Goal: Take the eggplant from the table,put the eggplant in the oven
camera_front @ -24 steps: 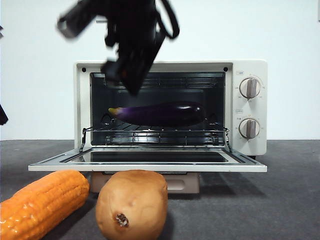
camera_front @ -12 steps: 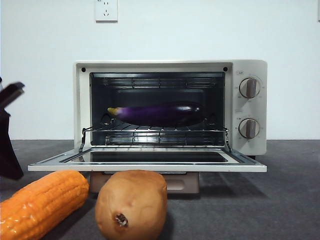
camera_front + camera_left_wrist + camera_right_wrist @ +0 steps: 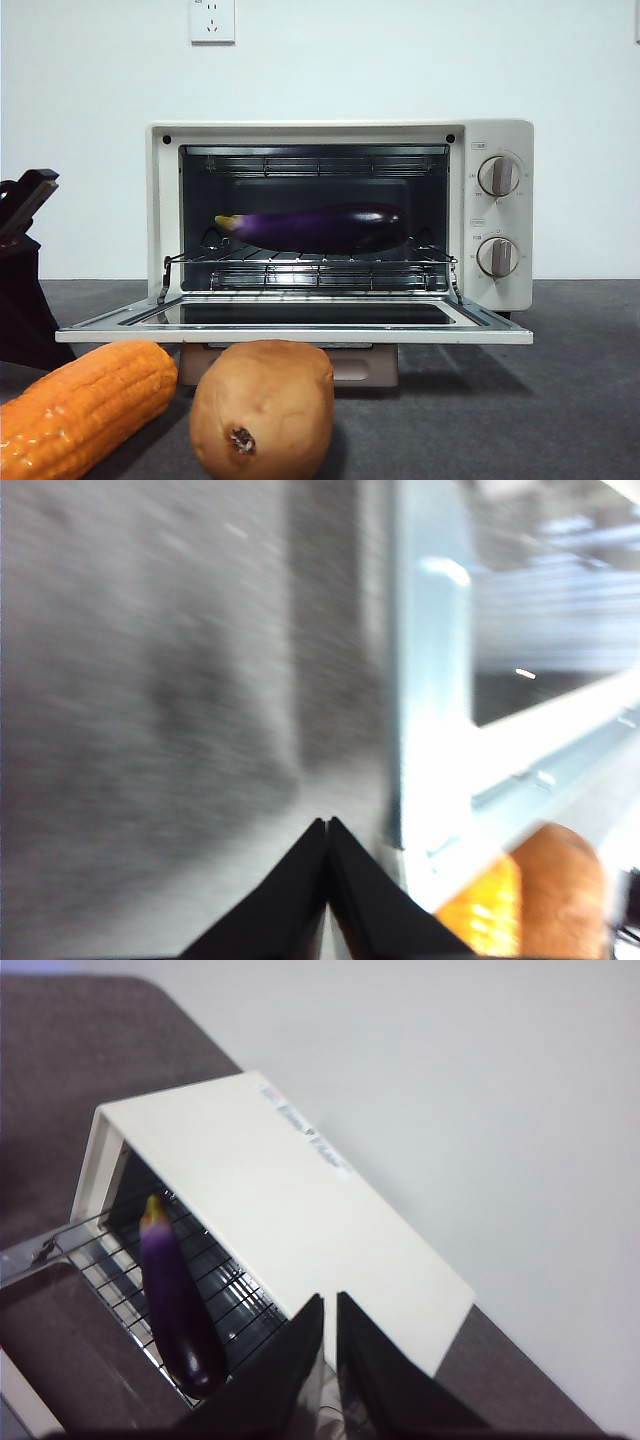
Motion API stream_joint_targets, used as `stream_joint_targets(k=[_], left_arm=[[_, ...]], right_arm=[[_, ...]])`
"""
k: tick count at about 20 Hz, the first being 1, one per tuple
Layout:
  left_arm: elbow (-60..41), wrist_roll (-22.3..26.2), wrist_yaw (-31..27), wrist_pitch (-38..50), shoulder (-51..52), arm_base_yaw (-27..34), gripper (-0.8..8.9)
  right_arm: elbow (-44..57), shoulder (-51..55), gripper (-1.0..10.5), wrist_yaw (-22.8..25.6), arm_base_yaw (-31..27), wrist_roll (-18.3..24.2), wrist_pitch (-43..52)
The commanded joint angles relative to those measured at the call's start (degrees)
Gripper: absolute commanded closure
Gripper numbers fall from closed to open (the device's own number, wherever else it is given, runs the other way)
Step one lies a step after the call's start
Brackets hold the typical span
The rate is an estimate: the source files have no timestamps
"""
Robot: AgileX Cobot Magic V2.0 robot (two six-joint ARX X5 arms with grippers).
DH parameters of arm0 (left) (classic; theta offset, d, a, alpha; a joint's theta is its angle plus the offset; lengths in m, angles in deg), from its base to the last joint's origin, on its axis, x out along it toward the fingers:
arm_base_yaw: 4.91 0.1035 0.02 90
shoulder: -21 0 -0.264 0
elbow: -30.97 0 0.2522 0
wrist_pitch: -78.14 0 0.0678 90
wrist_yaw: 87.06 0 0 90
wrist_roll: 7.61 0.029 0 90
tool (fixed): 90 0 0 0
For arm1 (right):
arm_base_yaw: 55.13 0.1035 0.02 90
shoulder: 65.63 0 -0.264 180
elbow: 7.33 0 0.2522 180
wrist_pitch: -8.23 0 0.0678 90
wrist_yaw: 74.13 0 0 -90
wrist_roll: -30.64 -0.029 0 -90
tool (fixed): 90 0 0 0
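Observation:
The glossy purple eggplant (image 3: 320, 227) lies lengthwise on the wire rack (image 3: 310, 268) inside the cream oven (image 3: 500, 215), whose door (image 3: 300, 335) hangs open. No gripper touches it. My left gripper (image 3: 328, 825) is shut and empty, low over the table (image 3: 560, 400) beside the left end of the oven door; its arm (image 3: 20, 290) shows dark at the front view's left edge. My right gripper (image 3: 330, 1305) hovers high above the oven (image 3: 270, 1180), shut with nothing held, looking down on the eggplant (image 3: 178, 1310).
An orange corn cob (image 3: 85, 400) and a brown potato (image 3: 263, 408) lie on the table just in front of the open door. The left wrist view is blurred and shows both near the door's edge. A wall socket (image 3: 212, 20) sits above the oven.
The dark arm that hung before the oven's top opening has risen out of the front view. The eggplant has stayed on the rack.

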Motion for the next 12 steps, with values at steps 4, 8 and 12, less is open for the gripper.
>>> stream_joint_targets(k=[4,8,12], left_arm=[[0.7,2.3,7.0,0.3,-3.1,-0.1,8.1],[0.7,2.3,10.7,1.5,-3.3,0.0,8.1],[0.8,2.0,18.3,6.1,-3.3,0.3,8.1]], right_arm=[[-1.2,3.5,9.4,-0.2,0.7,-3.5,-1.5],[-1.2,6.0,9.4,-0.2,0.7,-4.5,-2.6],[-1.2,7.9,9.4,-0.2,0.7,-5.2,-4.3]])
